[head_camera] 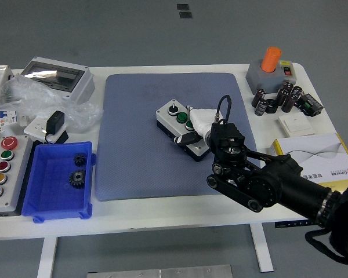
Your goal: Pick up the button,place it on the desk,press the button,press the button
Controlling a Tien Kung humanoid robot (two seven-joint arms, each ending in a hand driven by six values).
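Note:
A grey button box (175,117) with a black selector knob and green buttons lies on the blue-grey mat (139,145) near its middle right. My right hand (196,124), white-fingered on a black arm coming in from the lower right, rests on the box's right half. Its fingers (200,116) lie curled over the box top at a green button. I cannot tell whether a finger presses down. My left arm is out of view.
A blue bin (46,191) holding two black gears stands at the left. A long multi-button panel (3,168) lies at the far left, a grey enclosure (61,78) behind it. An orange-knob box (269,72), capacitors (278,98) and a paper box (313,156) are on the right.

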